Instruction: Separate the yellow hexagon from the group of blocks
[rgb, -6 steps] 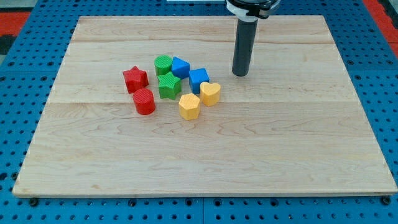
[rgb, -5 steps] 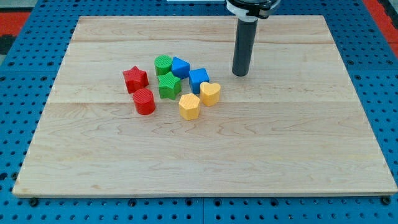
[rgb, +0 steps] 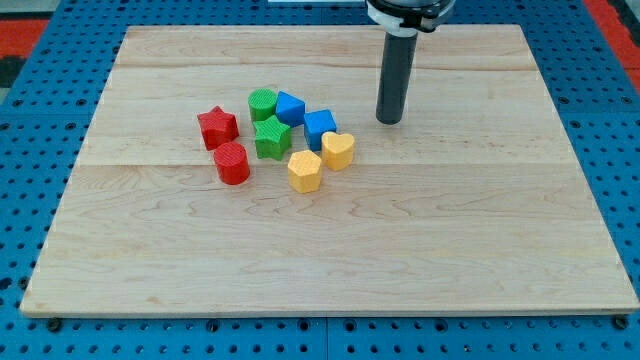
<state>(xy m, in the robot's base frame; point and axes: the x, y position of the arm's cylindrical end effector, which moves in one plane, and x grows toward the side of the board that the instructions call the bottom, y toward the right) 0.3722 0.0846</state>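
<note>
Yellow hexagon (rgb: 304, 171) sits at the bottom edge of the cluster, on the pale wooden board (rgb: 450, 250), a little left of centre. Right beside it, up and to the view's right, is the yellow heart (rgb: 337, 150), and the two look to be touching or very nearly so. Above the heart I've got a blue cube (rgb: 319, 127), and up-left of that another blue block (rgb: 290, 106), shape hard to call. Tucked against it on the view's left is a green round-looking block (rgb: 262, 103), with a green star-like block (rgb: 271, 138) just below, sitting up-left of the hexagon. Off to the view's left are the two reds: a red star (rgb: 217, 127) and, below it, a red rounded block (rgb: 232, 163), which is apart from the hexagon with bare wood between them.

My tip (rgb: 389, 121) is down at the board, to the view's right of the whole group, nearest the yellow heart but clearly clear of it, touching nothing. It's up and to the right of the hexagon, with the heart and the cube between. No jaws on this rod, so nothing is held. Blue pegboard (rgb: 40, 120) surrounds the board on all sides.
</note>
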